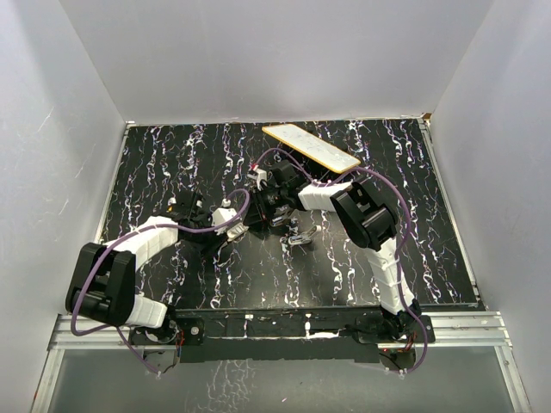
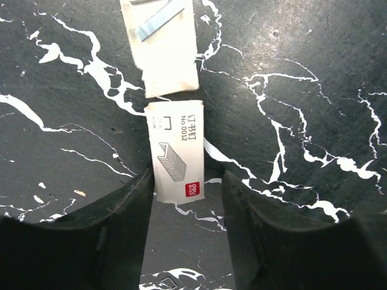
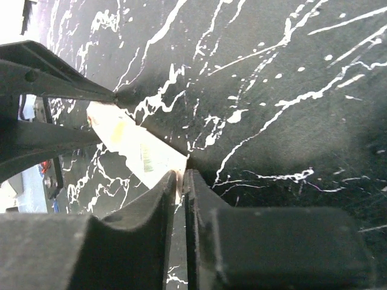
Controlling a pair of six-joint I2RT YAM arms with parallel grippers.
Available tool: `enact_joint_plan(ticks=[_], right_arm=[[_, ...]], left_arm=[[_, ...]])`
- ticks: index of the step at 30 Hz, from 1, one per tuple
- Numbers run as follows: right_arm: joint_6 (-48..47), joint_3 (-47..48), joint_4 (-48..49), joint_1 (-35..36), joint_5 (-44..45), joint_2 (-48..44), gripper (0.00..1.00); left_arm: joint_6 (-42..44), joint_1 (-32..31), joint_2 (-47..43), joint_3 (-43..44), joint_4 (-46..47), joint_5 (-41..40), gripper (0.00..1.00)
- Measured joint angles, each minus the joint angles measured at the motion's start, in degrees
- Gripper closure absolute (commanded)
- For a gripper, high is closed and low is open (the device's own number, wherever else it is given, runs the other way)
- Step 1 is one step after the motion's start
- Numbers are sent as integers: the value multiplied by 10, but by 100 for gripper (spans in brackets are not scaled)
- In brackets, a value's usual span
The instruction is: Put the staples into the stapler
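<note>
The staples [image 2: 158, 24] are a bluish-silver strip lying in the white inner tray [image 2: 163, 54] of a staple box. The tray is pulled clear of the box's printed sleeve [image 2: 176, 151]. My left gripper [image 2: 187, 187] is open. The sleeve's near end lies between its fingertips, against the left finger [image 2: 130, 211], with a gap on the right side. My right gripper [image 3: 181, 175] is shut, pinching a thin edge of white card [image 3: 136, 142] from the box. The stapler [image 1: 298, 236], small and whitish-silver, lies on the table just right of both grippers, untouched.
A long flat board with yellow edges [image 1: 310, 146] lies at the back of the black marbled table [image 1: 413, 224]. White walls enclose the table on three sides. The two arms meet near the table's middle, close together.
</note>
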Motion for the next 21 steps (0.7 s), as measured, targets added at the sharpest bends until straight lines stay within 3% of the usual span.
enact_joint_plan(ticks=[4,9,13,21], right_arm=[[-8,1,-5,0,-6,-6,60],[-32,10,-26,2,-1,-15,53],[-57,21,-49,-1,13,-19,53],[-106,36,-103,-30,-12,-52,59]], left_arm=[[-5,-2,-3,1,-10,0,33],[-22,-1,-16,6,-32,2,25],[-37,-1,-34,27,-46,13,26],[-41,-1,-53,84,-42,81,41]])
